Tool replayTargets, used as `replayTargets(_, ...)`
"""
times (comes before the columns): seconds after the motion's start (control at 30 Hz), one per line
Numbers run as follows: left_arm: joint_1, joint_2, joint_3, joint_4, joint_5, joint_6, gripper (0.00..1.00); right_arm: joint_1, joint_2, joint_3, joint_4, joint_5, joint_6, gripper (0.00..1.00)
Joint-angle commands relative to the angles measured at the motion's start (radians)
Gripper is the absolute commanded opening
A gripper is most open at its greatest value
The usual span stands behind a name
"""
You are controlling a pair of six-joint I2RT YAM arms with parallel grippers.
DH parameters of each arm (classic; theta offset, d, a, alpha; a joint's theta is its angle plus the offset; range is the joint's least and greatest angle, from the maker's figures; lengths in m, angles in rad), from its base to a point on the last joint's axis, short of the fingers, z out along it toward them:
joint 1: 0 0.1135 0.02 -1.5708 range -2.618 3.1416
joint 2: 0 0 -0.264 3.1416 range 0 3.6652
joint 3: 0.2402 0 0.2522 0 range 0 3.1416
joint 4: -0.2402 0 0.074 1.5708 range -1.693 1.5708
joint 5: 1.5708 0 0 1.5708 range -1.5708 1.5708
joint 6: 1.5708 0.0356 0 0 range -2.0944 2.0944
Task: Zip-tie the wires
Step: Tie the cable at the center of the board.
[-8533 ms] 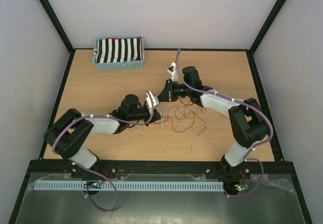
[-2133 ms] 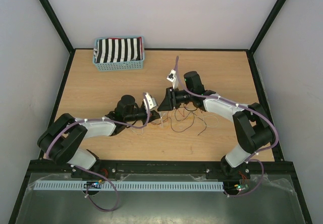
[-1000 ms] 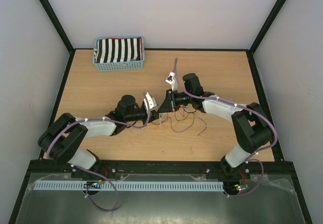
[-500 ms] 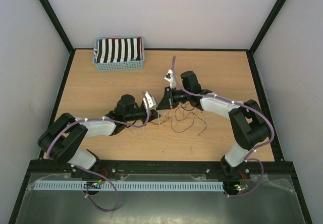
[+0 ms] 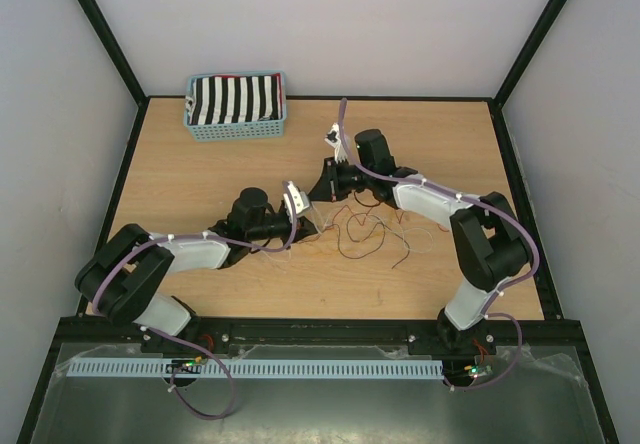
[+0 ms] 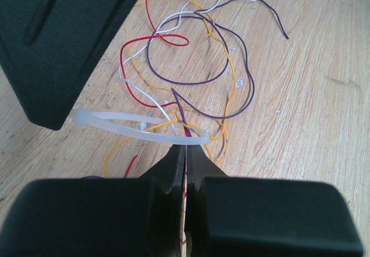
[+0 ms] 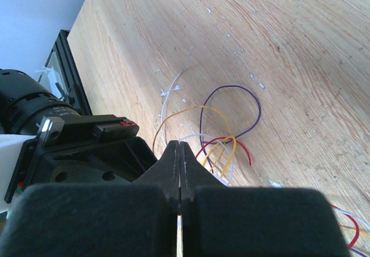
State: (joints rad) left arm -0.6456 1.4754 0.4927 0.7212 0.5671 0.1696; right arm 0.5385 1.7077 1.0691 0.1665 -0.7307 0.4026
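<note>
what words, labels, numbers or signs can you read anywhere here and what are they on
None can be read. The basket, its striped cloth, the wires and the zip tie show no lettering; the white block beside the right hand is too small to tell.

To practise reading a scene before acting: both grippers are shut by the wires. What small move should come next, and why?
Probably the right gripper, seemingly pinching one end of the zip tie, should pull away from the left gripper, which pinches the wires: its loop hangs wide and loose around them.
</note>
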Motion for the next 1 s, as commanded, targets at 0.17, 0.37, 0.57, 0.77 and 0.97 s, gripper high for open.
replayTargets(0.17, 0.045, -0.063, -0.031, 0.021, -0.064, -0.035, 0.14, 0.002, -0.011, 0.006, -0.03, 0.021, -0.029, 0.0)
replayTargets(0.37, 0.133, -0.167, -0.088, 0.017, -0.103, -0.13, 0.42, 0.002, -0.032, -0.011, -0.037, 0.083, -0.025, 0.0)
replayTargets(0.57, 0.146, -0.27, -0.102, -0.007, -0.119, -0.189, 0.7, 0.005, -0.103, -0.075, -0.019, 0.263, 0.065, 0.0)
replayTargets(0.77, 0.126, -0.232, -0.052, -0.006, -0.112, -0.246, 0.72, 0.016, -0.179, -0.16, -0.006, 0.46, 0.179, 0.0)
replayTargets(0.97, 0.076, -0.139, 0.023, 0.006, -0.113, -0.271, 0.6, 0.022, -0.211, -0.205, 0.014, 0.5, 0.252, 0.0)
